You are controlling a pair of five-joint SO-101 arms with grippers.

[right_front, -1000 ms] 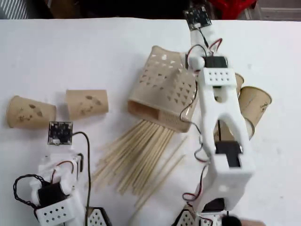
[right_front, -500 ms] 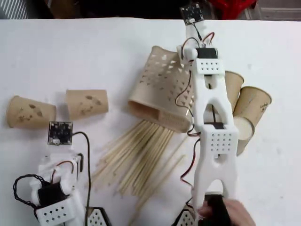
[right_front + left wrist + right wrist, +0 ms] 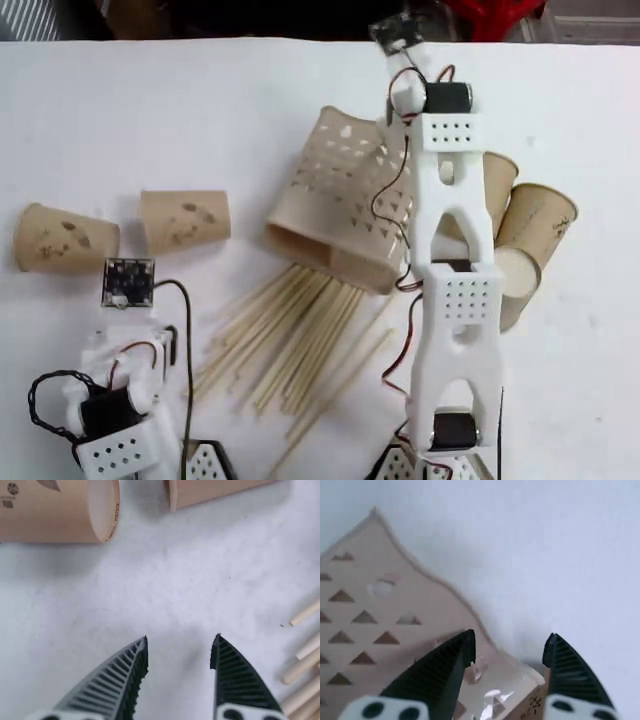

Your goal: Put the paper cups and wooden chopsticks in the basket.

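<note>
My right fingers (image 3: 462, 650) are spread and pinch nothing. They hang over a corner of the basket (image 3: 380, 605), one tip above its perforated wall and the other above bare desk (image 3: 545, 540). From above, the basket (image 3: 345, 200) lies tipped on its side in the middle of the desk, with my right arm stretched out along it. The wooden chopsticks (image 3: 290, 340) fan out loose on the desk from its nearer end. Three paper cups (image 3: 540, 215) lie clustered just beside my right arm, on the side away from the basket.

My left fingers (image 3: 137, 657) are also spread and empty, low over bare desk. Two more paper cups (image 3: 55, 510) lie on their sides just beyond them, and some chopstick ends (image 3: 305, 655) lie off to one side.

Every cup and chopstick I can see is on the desk, so I judge nothing is loaded yet and that righting the basket comes first. Next I should lower my right fingers, press them together on that wall edge, and tilt the basket upright. I must do it gently, so it does not sweep the chopsticks about or bump the nearby cups.
</note>
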